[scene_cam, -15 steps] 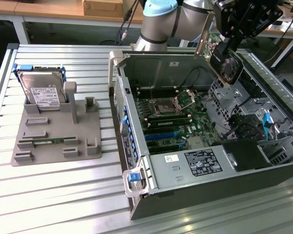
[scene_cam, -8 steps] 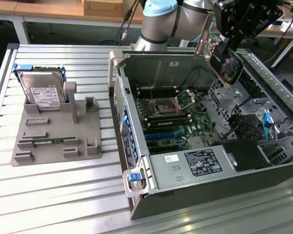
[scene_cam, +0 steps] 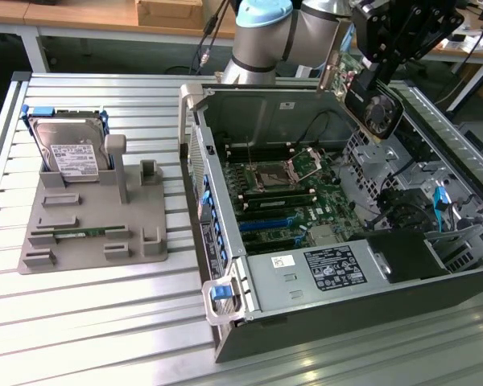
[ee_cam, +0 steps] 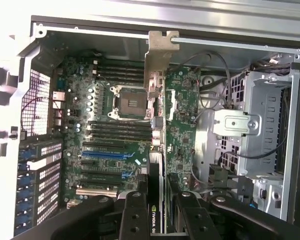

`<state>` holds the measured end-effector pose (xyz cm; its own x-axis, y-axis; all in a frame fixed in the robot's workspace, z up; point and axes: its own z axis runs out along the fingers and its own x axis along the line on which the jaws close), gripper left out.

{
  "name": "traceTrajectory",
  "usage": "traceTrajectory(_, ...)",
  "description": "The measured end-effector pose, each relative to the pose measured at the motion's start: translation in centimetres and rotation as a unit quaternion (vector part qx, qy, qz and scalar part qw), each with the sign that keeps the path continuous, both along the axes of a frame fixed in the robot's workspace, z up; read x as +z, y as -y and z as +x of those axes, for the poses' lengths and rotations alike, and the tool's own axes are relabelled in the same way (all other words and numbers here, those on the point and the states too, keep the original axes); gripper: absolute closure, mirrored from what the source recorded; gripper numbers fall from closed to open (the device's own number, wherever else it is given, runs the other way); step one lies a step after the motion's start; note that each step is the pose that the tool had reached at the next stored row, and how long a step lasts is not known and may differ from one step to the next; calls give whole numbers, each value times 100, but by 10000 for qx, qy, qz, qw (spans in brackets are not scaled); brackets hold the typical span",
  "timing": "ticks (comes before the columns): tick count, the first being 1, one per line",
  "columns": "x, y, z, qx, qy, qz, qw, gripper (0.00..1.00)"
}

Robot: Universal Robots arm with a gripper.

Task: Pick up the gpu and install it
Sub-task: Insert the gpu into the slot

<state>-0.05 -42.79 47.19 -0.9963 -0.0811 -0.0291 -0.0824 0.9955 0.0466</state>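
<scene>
Exterior view: the end effector (scene_cam: 380, 64) grips the gpu (scene_cam: 376, 108) and holds it tilted in the air above the far side of the open case (scene_cam: 306, 273), clear of the motherboard (scene_cam: 290, 193). On the worktop (scene_cam: 88, 322), toward the exterior view's left, a grey tray (scene_cam: 88, 233) carries a hard drive (scene_cam: 68, 149).

Wrist view: the fingers (ee_cam: 135, 215) are clamped on the gpu (ee_cam: 180, 115), seen edge-on. Its bracket (ee_cam: 159, 55) points away from them, and the motherboard (ee_cam: 115, 125) lies beneath.
</scene>
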Motion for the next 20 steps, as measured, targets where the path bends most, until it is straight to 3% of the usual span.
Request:
traceTrajectory(10, 0, 0, 2, 449, 0, 0, 9990, 73)
traceTrajectory(20, -1, 0, 8, 907, 0, 1, 9959, 73)
